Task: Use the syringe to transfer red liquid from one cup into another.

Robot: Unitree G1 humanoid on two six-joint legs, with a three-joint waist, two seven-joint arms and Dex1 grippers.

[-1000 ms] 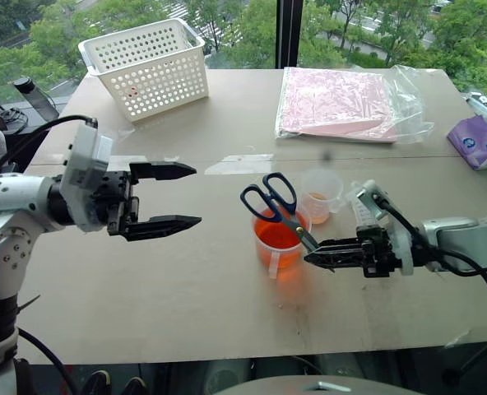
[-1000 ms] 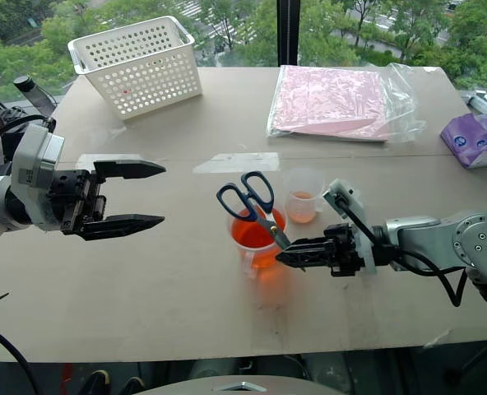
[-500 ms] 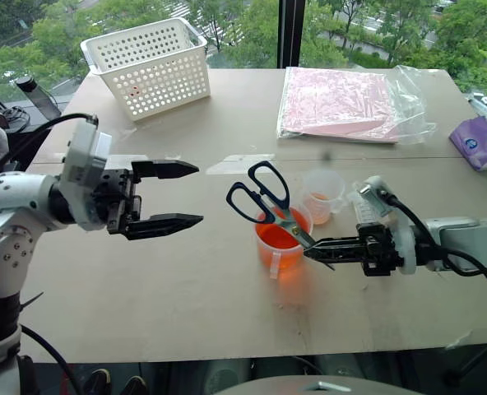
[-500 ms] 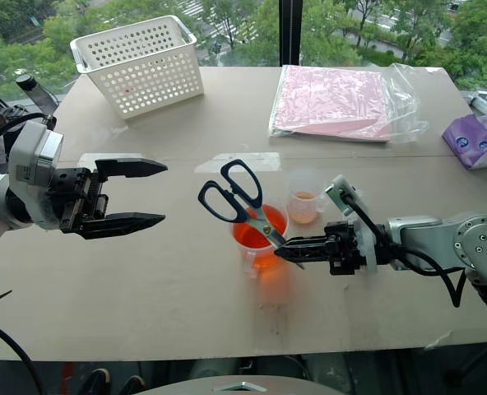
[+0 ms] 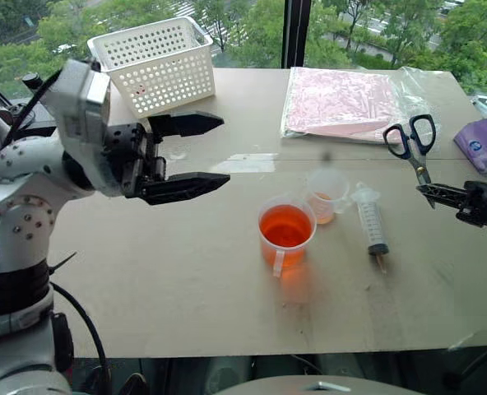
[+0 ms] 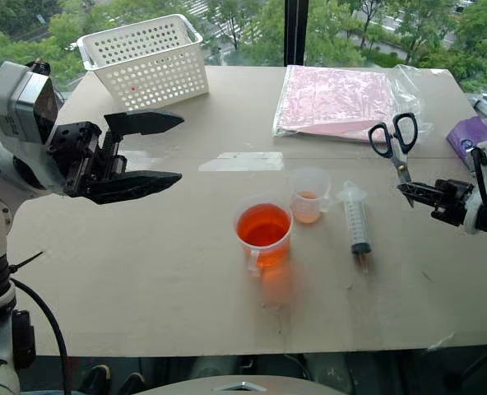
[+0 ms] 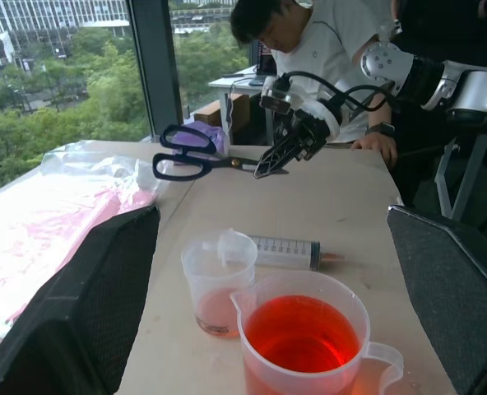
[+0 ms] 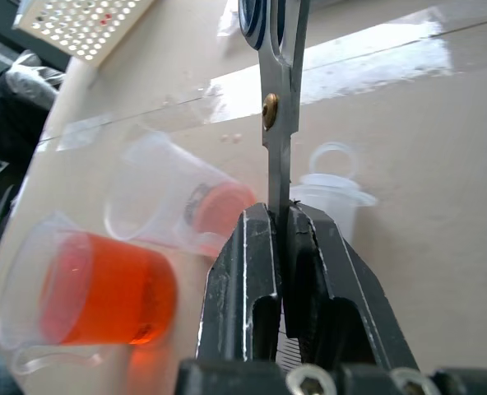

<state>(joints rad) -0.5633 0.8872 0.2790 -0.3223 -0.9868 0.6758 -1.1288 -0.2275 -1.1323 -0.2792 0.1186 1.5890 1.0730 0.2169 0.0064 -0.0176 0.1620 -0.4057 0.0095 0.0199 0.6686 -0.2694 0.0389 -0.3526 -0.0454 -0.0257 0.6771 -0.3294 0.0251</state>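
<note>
R gripper point(image 6: 415, 194), clamped on scissors point(image 6: 390, 141), has swung them off beaker point(image 6: 262, 229); syringe point(image 6: 355, 220) reachable. L gripper point(image 6: 168, 148) open.

Head stereo pair is looking forward and down over the whole tabletop point(image 5: 186, 288), both eyes sharing it. Left wrist cam is facing level across it, beaker point(image 7: 305, 346) close. Right wrist cam is looking low along the scissors point(image 8: 278, 99), sharing beaker and cup point(image 8: 178, 206).
</note>
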